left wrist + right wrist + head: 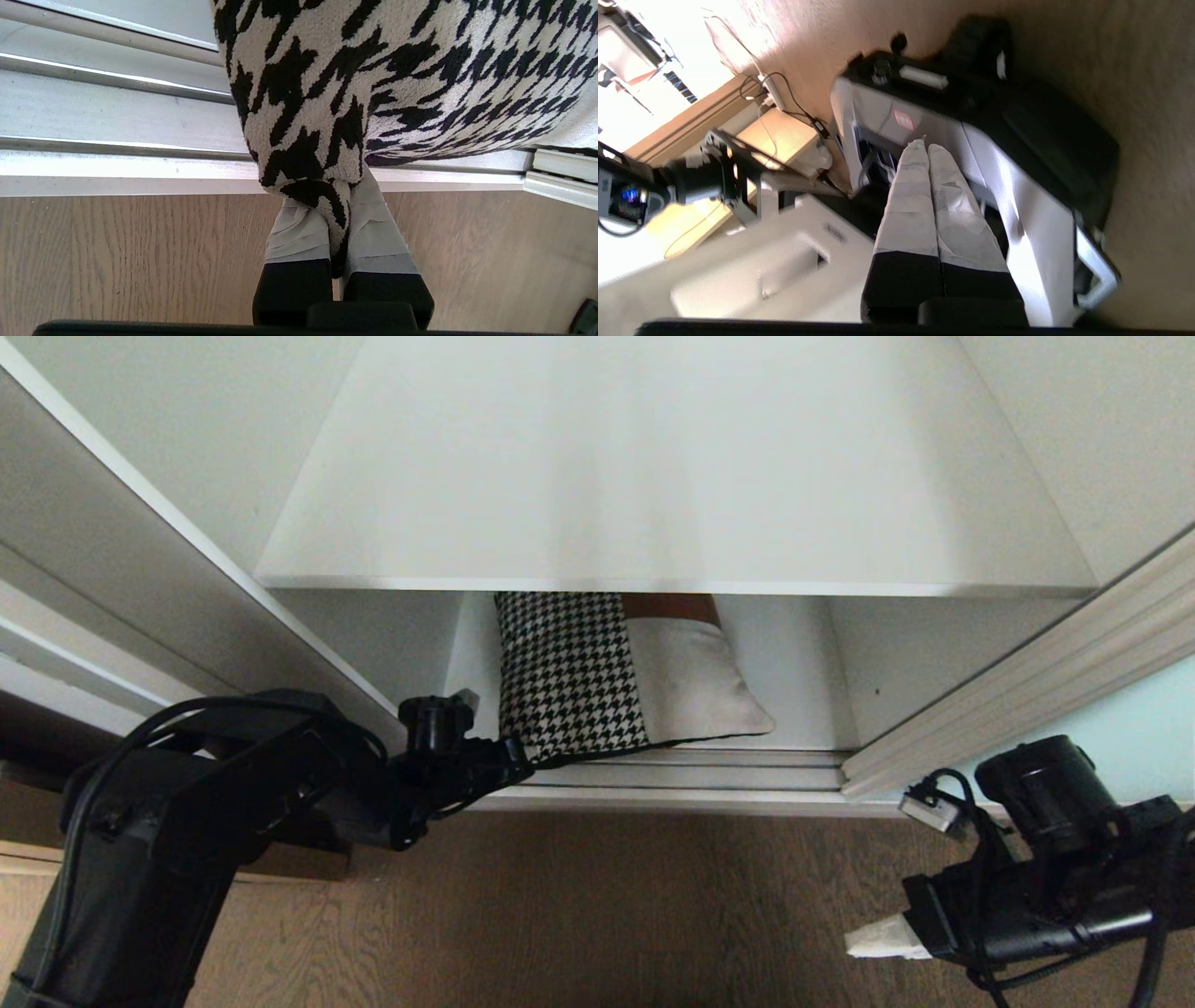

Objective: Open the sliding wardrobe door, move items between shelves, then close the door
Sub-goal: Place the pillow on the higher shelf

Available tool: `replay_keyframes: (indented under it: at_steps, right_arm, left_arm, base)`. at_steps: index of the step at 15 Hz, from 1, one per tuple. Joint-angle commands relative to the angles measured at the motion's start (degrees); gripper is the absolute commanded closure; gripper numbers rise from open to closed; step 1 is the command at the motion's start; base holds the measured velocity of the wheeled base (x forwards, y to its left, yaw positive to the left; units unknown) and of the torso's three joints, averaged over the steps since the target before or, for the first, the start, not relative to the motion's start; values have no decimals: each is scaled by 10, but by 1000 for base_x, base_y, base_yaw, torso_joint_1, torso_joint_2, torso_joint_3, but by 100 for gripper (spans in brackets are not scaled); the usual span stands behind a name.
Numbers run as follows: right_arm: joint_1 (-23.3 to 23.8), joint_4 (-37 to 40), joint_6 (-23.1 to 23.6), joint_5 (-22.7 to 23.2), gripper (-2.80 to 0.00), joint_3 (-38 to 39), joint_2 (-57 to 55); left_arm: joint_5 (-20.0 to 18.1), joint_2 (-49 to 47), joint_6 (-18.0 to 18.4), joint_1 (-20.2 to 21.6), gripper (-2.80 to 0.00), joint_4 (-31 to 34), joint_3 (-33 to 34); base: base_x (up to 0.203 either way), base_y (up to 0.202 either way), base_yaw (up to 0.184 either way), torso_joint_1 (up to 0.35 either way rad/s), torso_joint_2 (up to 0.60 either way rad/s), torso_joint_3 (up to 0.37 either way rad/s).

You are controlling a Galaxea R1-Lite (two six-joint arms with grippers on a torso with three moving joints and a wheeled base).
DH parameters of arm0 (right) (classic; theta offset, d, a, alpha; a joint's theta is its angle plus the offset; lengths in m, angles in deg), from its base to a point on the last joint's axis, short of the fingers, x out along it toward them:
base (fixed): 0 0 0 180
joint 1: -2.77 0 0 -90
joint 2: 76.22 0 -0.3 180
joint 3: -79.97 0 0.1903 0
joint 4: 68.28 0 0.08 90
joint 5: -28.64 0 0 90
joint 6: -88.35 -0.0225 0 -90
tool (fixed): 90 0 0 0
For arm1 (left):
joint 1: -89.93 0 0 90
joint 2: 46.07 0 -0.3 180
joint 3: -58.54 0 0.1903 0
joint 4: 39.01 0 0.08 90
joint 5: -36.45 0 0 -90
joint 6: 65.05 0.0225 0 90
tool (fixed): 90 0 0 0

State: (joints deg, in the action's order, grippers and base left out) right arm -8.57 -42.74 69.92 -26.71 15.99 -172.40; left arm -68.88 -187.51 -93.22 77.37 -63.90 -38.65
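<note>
Soft, even light on the wardrobe; glare and blur at the right wrist.

The head view is evenly lit and sharp: the upper shelf (672, 504) glows pale at top centre, casting shade on the compartment beneath, where the cushion (597, 672) sits dimmer. The left wrist view is bright and crisp, the houndstooth weave in focus, with thin highlights along the door track (117, 154). The right wrist view is smeared by motion blur, with blown-out glare at its upper left and dark shadow across the right.
</note>
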Motion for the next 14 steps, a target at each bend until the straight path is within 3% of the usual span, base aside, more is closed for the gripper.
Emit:
replay_keyframes:
  at_steps: [1,6,7,14]
  right_arm:
    - [-29,-32,-22,-1,0,-29,-74]
    - [-63,-49,-45,-20,0,-113,-159]
    - [-63,-49,-45,-22,-280,-125,-175]
    - [-81,-52,-94,-42,-280,-215,-246]
  left_arm:
    - [-1,0,-2,0,0,-2,1]
    - [-1,-2,-1,1,0,-11,-1]
    - [-1,-2,-2,2,0,-11,-3]
    - [-1,-1,2,0,0,-12,9]
  base:
    - [0,0,0,0,0,0]
    - [0,0,0,0,0,0]
    - [0,0,0,0,0,0]
    - [0,0,0,0,0,0]
